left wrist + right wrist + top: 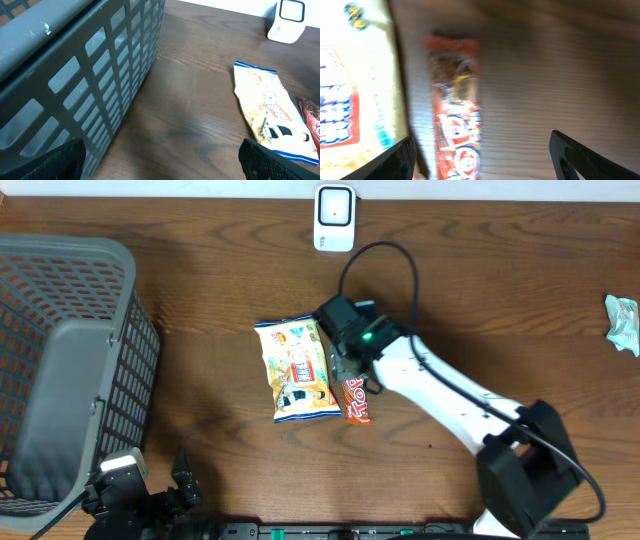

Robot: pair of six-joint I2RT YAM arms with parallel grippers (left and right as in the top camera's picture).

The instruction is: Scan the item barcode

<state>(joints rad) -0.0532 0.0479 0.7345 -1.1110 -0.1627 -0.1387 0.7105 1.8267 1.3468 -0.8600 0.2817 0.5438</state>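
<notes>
Two packets lie flat on the counter (210,270) and neither is in a grip, so I judge the scan not yet carried out as far as these views show. At the far left stands the grey slatted basket (130,390), with no goods showing in the part of it that is visible. By its near corner the left claw (162,162) sits low, fingers spread wide with nothing between them. Toward the middle lies the yellow-and-white snack bag (295,370), printed face up. Behind it, at the far edge and well apart from both packets, stands the white barcode scanner (334,218). Just beside the bag's right edge lies the red candy bar (357,402), lettered face up; whether the two touch I cannot tell. The right claw (490,157) hangs directly over the bar, its fingers spread wide to either side and pinching nothing. The bar therefore looks like the item in hand. What seems left is nearly everything: closing on it, lifting it, and turning it until its barcode, which shows on neither packet, faces the scanner. At the far right edge rests a crumpled pale wrapper (622,323), well apart from the rest. The counter is dark brown wood grain, matte, carrying only soft shadows. A pale strip runs along its far side, perhaps a wall, and no more of the room shows.
</notes>
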